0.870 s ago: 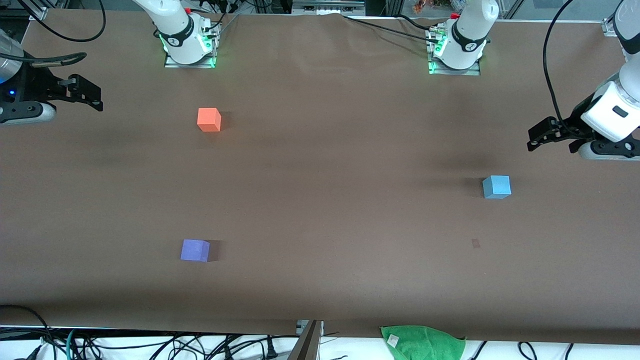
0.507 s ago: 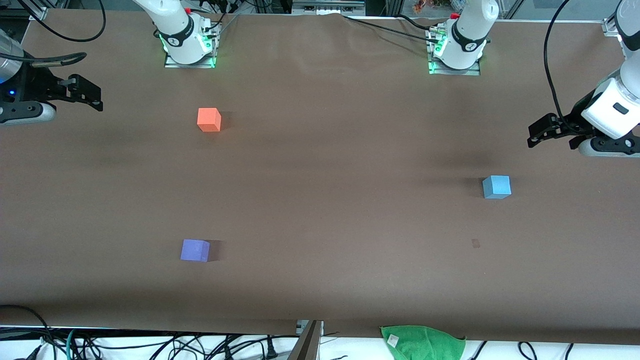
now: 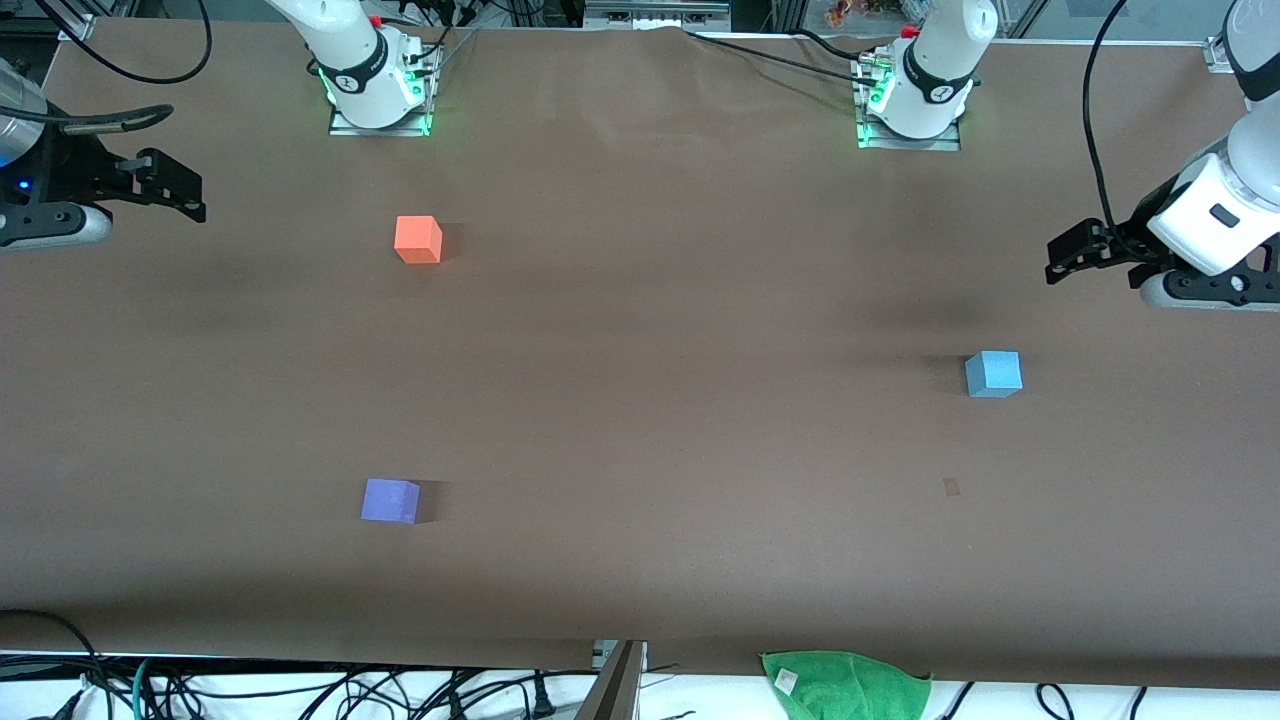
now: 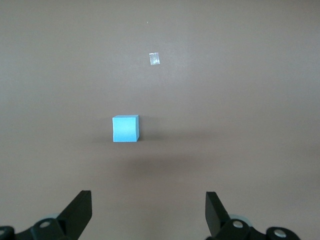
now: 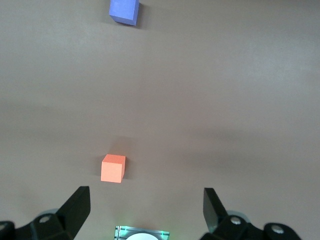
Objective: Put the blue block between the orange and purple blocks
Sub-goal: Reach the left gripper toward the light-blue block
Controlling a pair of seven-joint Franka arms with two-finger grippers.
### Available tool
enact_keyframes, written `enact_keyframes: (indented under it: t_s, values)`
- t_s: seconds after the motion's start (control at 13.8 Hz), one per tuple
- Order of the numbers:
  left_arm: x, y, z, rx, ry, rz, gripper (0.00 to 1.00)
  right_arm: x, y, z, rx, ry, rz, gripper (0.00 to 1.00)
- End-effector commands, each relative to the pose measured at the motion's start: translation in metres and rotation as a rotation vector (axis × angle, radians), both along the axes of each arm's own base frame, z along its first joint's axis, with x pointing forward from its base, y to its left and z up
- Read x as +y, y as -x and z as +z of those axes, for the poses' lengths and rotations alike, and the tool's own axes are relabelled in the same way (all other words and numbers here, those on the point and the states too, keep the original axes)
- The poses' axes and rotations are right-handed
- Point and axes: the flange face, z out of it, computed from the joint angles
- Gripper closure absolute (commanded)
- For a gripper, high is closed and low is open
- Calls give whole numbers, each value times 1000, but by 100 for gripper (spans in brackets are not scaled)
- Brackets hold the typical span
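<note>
While the brown surface carried three cubes well apart from one another, both arms hung at its two ends with nothing in their grasp. The blue block sat on the surface at the right middle of the front frame, toward the left arm's end, by itself and touching nothing. The orange block lay in the upper left-centre of that frame, near the right arm's base, and the purple block lay lower in the frame, nearer the front camera, almost straight below the orange one. The stretch of surface between those two held no block.

The left end effector hovered at the right edge of the front frame, over the surface and above the blue block's place in the frame; its fingers stood wide apart, and in the left wrist view the blue cube showed in the middle with a small pale mark on the surface past it. The right end effector waited at the upper left edge of the front frame, its fingers likewise spread and empty. A green cloth lay at the bottom edge of the front frame, off the brown cover.
</note>
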Motion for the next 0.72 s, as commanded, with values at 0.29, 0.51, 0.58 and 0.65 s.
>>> enact_keyframes:
  t_s: [0.29, 0.51, 0.58, 0.65]
  values:
    - [15, -5, -7, 54, 0, 5, 0, 0, -4, 4, -12, -16, 6, 0]
    - [37, -4, -8, 56, 2, 40, 0, -1, -4, 5, -12, -16, 5, 0]
    - [43, -5, -12, 65, 3, 50, 0, -1, -4, 4, -11, -16, 5, 0]
    - [50, -7, -20, 79, 4, 59, 0, -2, -5, 3, -11, -15, 5, 0]
